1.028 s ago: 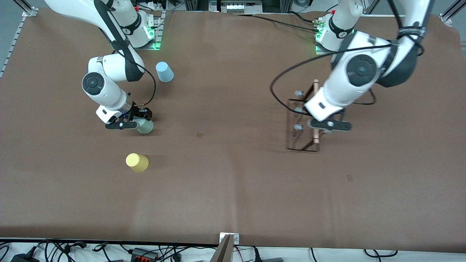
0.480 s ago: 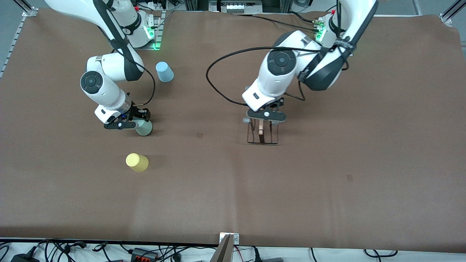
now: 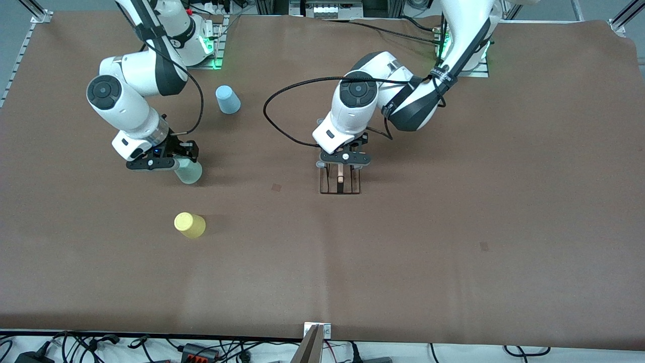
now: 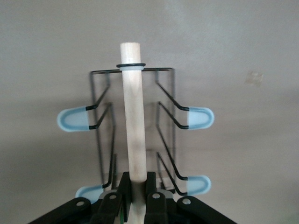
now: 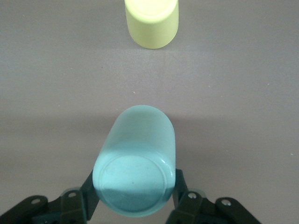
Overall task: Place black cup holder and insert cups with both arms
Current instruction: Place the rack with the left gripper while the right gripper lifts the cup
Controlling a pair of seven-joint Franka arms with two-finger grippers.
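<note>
Left gripper [image 3: 342,157] clamped the wooden rod handle [image 4: 132,116] of the black cup holder [image 3: 340,182], which was near the table's [image 3: 453,242] middle. Right gripper [image 3: 160,162] gripped the pale green cup [image 3: 187,172] over the right arm's end, with the yellow cup [image 3: 189,225] nearer the camera and the light blue cup [image 3: 228,99] farther.

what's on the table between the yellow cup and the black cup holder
Nothing but bare brown table and a small dark mark, seen in the front view between the yellow cup and cup holder.
</note>
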